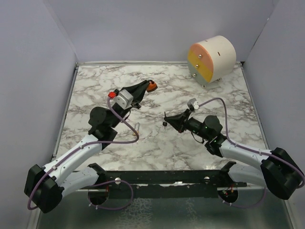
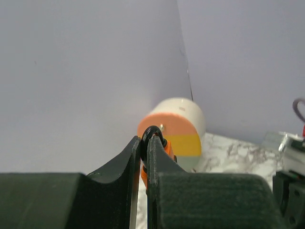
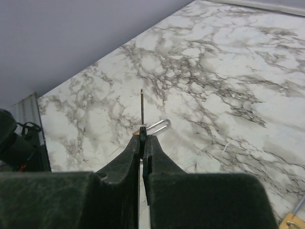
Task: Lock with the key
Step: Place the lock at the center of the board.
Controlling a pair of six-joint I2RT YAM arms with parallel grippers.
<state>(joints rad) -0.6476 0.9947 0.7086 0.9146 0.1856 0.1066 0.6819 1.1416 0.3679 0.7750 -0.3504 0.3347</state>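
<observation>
Marble tabletop [image 3: 238, 71], key [image 3: 142, 109] in right tool [image 3: 143, 139]

A cream drum [image 1: 212, 58] sat in the far right corner of the marble counter [image 1: 214, 95]. Its flat face was banded pink, yellow and grey, and pale lilac walls [image 1: 143, 28] closed round.
</observation>
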